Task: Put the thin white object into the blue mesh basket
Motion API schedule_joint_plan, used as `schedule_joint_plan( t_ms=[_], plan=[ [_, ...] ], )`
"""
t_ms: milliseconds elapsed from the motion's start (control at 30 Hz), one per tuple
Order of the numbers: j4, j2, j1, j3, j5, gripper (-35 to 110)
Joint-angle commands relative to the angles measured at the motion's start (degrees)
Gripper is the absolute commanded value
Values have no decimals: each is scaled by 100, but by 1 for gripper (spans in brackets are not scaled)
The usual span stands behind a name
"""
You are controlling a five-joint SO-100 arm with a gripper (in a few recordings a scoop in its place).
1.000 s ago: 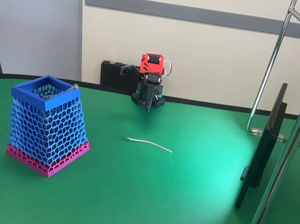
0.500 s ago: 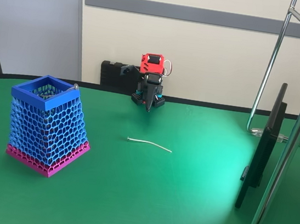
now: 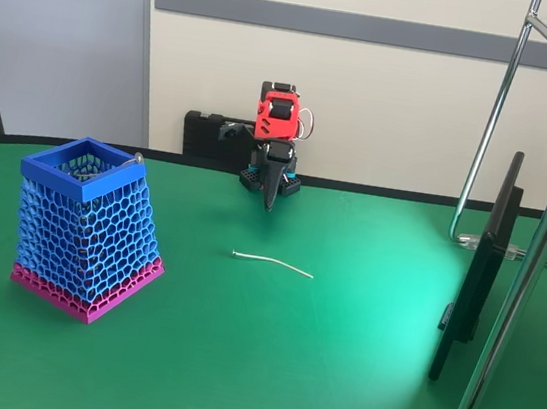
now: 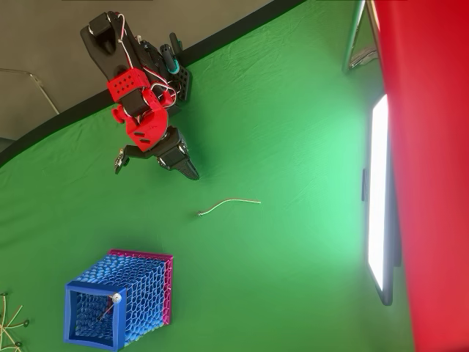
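Note:
The thin white object (image 3: 273, 262) (image 4: 227, 204) lies flat on the green table, near the middle. The blue mesh basket (image 3: 88, 231) (image 4: 121, 304) stands upright at the left in the fixed view, with its magenta base on the table. A thin strand with a small grey ball end (image 3: 138, 158) (image 4: 115, 298) leans inside it against the rim. My gripper (image 3: 270, 202) (image 4: 193, 174) hangs from the red and black arm at the table's far edge. It points down, shut and with nothing in it, well behind the strand.
A dark flat screen (image 3: 476, 272) (image 4: 379, 198) stands edge-on at the right, beside a chrome stand (image 3: 542, 230). Several thin strands (image 4: 9, 323) lie at the lower left corner of the overhead view. Open green cloth lies between strand and basket.
The arm's red upper part has tilted a little and the gripper tip has dipped slightly. The strand and the basket have not moved.

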Motion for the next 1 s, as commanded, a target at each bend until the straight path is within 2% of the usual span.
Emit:
schedule_joint_plan(
  t_ms=[0,633,967],
  plan=[
    [-105,-659,26,-615,9,1],
    [18,-5106,606,-3665,422,2],
    [1046,-6838,800,-5458,712,8]
  ],
)
